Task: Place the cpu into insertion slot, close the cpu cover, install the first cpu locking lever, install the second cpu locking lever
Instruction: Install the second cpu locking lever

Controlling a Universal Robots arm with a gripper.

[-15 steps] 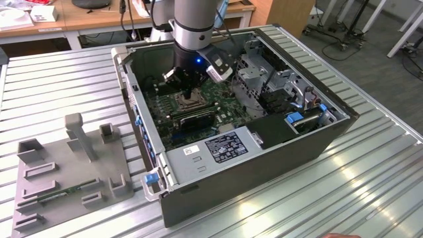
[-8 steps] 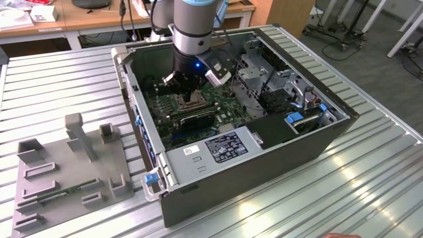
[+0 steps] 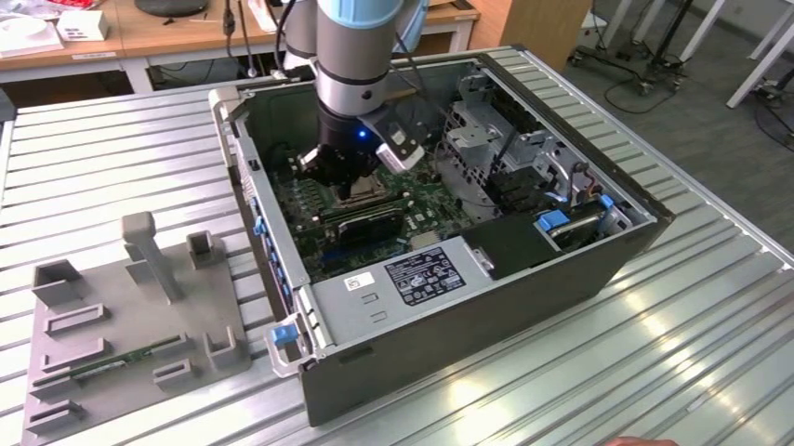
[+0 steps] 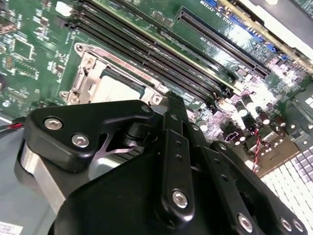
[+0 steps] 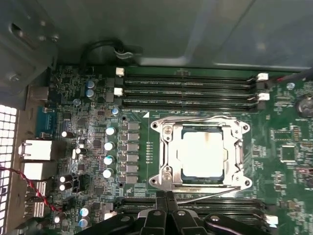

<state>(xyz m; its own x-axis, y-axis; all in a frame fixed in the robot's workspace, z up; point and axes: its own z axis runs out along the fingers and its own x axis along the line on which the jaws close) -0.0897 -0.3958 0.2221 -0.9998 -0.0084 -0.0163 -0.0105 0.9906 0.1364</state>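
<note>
Slatted metal desk point(image 3: 112, 167) carries an open computer case point(image 3: 496, 307) at the exterior view's centre. Green motherboard point(image 5: 274, 147) lies inside it. First wrist view, centre-right: cpu cover point(image 5: 168, 152) down over insertion slot point(image 5: 182, 172), cpu point(image 5: 202, 152) seated within. Tool point(image 5: 165, 198), fingers pressed together, sits just beside the socket's edge.

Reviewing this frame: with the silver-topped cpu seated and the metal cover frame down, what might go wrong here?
1. The black gripper sits at the edge of the silvery metal cpu cover frame; a skewed push could scrape the green motherboard near the long black memory slots.
2. The small square silver-topped cpu lies under the cover; uneven pressure may strain it in the insertion slot.
</note>
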